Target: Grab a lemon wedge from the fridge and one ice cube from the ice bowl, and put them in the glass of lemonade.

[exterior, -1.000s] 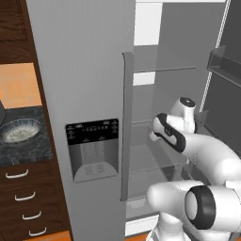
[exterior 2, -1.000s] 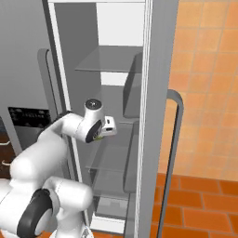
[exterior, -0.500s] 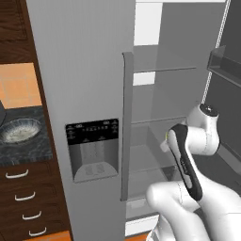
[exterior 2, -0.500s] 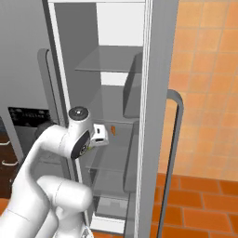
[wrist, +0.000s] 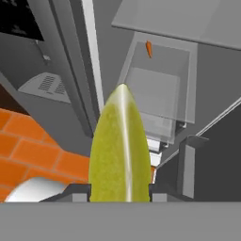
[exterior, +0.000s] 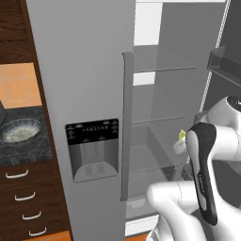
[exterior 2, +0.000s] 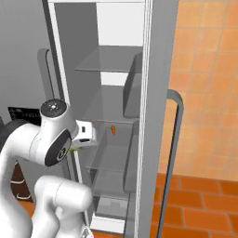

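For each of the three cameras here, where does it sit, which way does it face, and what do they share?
Left base view: behind the arm's left, facing the fridge and ice bowl; arm lower right.
Right base view: behind its right, looking into the open fridge; arm lower left.
Hand view: on the hand, looking along the gripper at the lemon wedge it holds.
All three show the fridge shelves; right and hand views share a small orange item.
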### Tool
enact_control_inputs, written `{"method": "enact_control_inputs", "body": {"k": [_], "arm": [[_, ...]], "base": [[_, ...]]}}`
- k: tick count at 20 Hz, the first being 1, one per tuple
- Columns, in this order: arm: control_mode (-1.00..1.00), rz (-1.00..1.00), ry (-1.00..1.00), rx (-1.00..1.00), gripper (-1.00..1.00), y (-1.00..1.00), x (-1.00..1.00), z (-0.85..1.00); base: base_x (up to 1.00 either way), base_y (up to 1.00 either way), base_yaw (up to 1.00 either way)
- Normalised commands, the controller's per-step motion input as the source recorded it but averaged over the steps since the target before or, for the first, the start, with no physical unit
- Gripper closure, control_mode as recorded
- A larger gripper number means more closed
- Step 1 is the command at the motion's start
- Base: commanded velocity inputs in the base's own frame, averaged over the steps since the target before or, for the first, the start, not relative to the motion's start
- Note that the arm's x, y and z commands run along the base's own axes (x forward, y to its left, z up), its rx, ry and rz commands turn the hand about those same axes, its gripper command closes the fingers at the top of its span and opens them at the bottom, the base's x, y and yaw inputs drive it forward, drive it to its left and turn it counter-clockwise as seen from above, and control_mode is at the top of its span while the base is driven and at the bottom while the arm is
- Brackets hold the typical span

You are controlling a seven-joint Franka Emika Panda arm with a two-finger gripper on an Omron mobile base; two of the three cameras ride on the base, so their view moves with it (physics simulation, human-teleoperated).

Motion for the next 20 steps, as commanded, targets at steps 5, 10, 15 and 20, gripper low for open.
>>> {"method": "enact_control_inputs", "body": {"k": [5,10,15,20], "arm": [[-1.00,-0.01,0.00,0.00,1.00,0.36,-0.52,0.41],[-1.00,0.00,-0.05,0.00,1.00,0.04,-0.87,-0.01],[1.00,0.00,0.00,0.00,1.00,0.00,0.00,0.00],[1.00,0.00,0.00,0.00,1.00,0.00,0.00,0.00]], "base": [[0.00,0.00,0.00],[0.00,0.00,0.00],[-0.75,0.38,-0.02],[-0.02,1.00,-0.01]]}}
